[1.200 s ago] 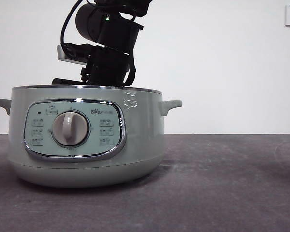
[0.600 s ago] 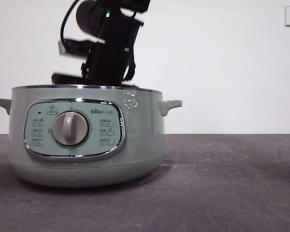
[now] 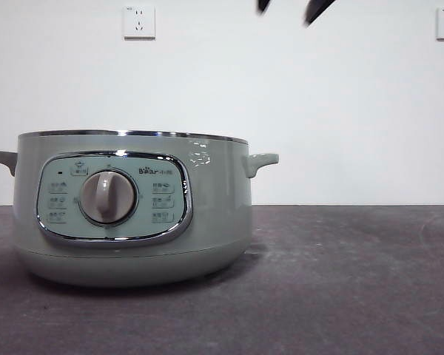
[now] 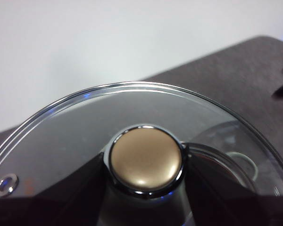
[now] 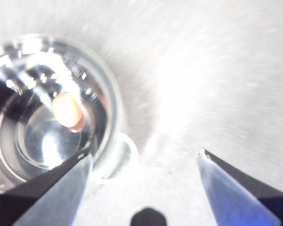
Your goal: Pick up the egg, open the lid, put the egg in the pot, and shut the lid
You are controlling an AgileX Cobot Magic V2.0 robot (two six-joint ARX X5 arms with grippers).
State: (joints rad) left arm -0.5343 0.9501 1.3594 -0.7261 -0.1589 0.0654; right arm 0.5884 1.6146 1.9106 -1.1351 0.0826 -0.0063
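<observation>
Front view, pot on dark table, white wall, sockets

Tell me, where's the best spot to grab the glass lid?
By the knob, from straight above. The lid is wide, smooth glass, and the knob stands up at its centre, small enough for two jaws. The left gripper holds it by the knob.
</observation>
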